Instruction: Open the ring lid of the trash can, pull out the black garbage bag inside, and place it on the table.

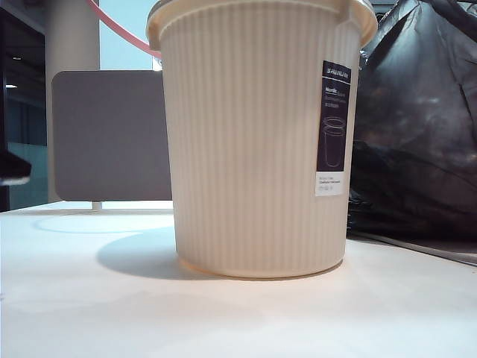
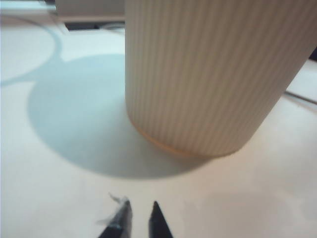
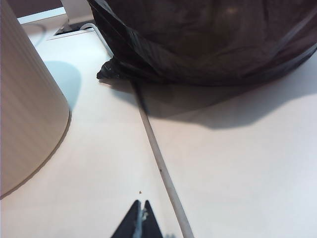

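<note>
The trash can (image 1: pixel 257 142) stands on the table (image 1: pixel 89 313), its dark label (image 1: pixel 332 127) too blurred to read. The left gripper (image 2: pixel 140 210) hovers near its base, tips slightly apart, empty. The right gripper (image 3: pixel 140 208), pinched together, hovers near the black garbage bag (image 3: pixel 208 39) lying beside the can.

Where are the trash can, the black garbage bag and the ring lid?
trash can (image 1: pixel 253 149): exterior view, middle of its ribbed wall.
black garbage bag (image 3: pixel 208 39): right wrist view, crinkled front face, resting on the table.
ring lid (image 1: pixel 123 30): exterior view, cream ring on top of the can's rim.
</note>
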Robot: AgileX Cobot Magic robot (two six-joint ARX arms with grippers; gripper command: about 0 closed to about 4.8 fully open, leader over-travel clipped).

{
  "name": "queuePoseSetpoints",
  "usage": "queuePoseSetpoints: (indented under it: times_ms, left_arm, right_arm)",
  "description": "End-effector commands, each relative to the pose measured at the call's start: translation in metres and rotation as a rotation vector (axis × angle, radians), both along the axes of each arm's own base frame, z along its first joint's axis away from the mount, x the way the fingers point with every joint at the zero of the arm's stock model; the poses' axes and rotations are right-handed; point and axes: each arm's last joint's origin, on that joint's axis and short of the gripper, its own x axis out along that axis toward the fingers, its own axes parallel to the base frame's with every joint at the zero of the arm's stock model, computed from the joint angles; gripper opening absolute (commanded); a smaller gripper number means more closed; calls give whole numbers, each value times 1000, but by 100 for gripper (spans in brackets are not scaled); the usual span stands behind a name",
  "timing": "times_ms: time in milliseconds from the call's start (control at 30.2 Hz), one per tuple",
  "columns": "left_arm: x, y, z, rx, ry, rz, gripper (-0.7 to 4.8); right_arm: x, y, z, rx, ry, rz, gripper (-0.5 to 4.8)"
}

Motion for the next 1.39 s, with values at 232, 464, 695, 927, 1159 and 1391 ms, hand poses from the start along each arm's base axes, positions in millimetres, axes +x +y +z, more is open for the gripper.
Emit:
queuePoseSetpoints:
  times_ms: [232, 464, 695, 927, 1159, 1391]
  left_arm:
    - [5, 22, 9, -44, -95, 200, 52]
    - [7, 37, 11, -45, -126, 356, 52]
    - [8, 41, 11, -42, -126, 404, 52]
    - [8, 41, 11, -42, -127, 404, 52]
    - [8, 41, 11, -42, -127, 404, 52]
    - [8, 41, 11, -42, -127, 404, 52]
  right_arm:
    - [0, 0, 2, 1, -11, 1, -5]
    - [0, 0, 2, 1, -11, 1, -5]
    - [0, 0, 2, 1, -11, 1, -5]
    - [0, -2, 2, 1, -16, -21, -5]
    - [-4, -2, 9, 7, -105, -18, -5]
    - [-4, -2, 11, 8, -126, -18, -5]
